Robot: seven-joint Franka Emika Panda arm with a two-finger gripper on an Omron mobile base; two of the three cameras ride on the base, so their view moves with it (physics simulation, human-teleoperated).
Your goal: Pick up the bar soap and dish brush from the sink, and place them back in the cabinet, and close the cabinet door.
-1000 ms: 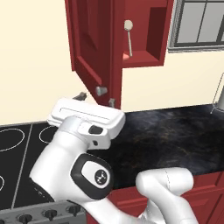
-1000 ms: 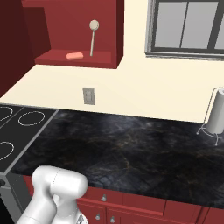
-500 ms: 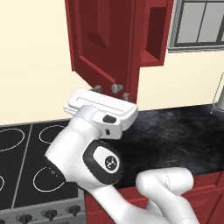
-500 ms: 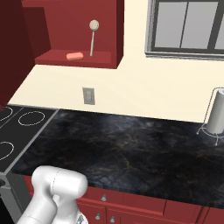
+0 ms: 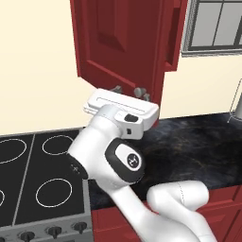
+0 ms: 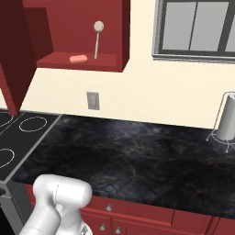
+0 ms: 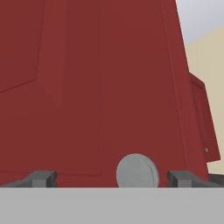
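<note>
The dark red cabinet door (image 5: 118, 42) hangs partly swung out from the cabinet (image 6: 82, 18). My gripper (image 5: 127, 90) is open at the door's lower edge. Seen from the hand, the door (image 7: 87, 87) is very close, and its grey round knob (image 7: 137, 171) lies between my spread fingertips (image 7: 41, 178). The orange-pink bar soap (image 6: 78, 58) lies on the cabinet shelf. The dish brush (image 6: 97, 36) stands upright beside it, leaning on the back wall. The sink is out of view.
A black marbled counter (image 6: 137, 156) runs under the cabinet, with a stove (image 5: 38, 160) at its left and a paper towel holder (image 6: 228, 121) at its right. A wall outlet (image 6: 92, 100) sits below the shelf and a window (image 6: 197, 27) to the right.
The door has swung to the right toward the cabinet and now covers its inside in the left base view. My gripper has moved right and up along with the door's lower edge.
</note>
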